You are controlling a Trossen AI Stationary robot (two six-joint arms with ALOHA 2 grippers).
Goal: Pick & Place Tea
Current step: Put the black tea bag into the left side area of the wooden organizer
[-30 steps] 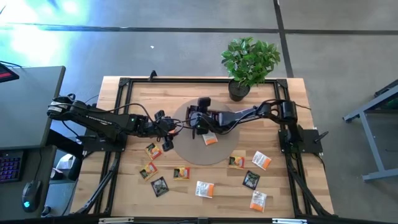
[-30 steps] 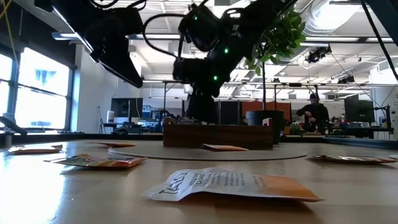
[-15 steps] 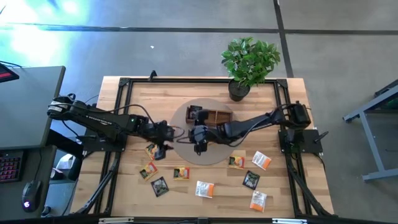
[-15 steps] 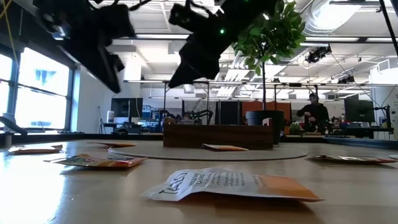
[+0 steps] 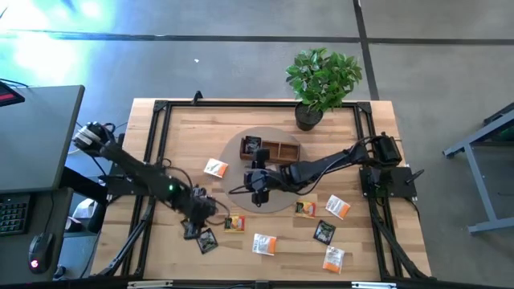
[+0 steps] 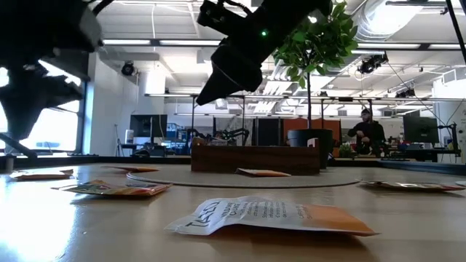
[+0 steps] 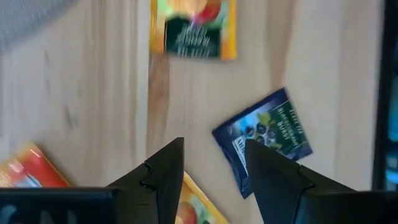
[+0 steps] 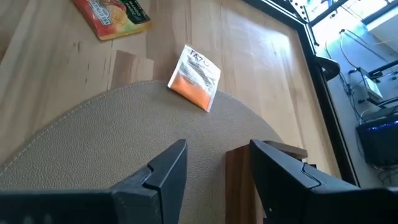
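Note:
Several flat tea sachets lie scattered on the wooden table. The high view shows a white-and-orange one at the mat's left edge, a black one, a yellow one and more toward the near right. One black sachet lies in the brown tray. My left gripper is open above the near-left sachets; a dark sachet lies just beyond one fingertip. My right gripper hangs open over the round mat.
A potted plant stands at the far edge behind the tray. Black frame rails run along the table's left and right sides. In the low view a white-and-orange sachet lies close to the near edge, and a person is far off in the room.
My left gripper has swung from the mat's left edge toward the near edge and lowered over the near-left sachets, uncovering the white-and-orange sachet by the mat. My right gripper has moved from the tray toward the near edge, over the middle of the mat.

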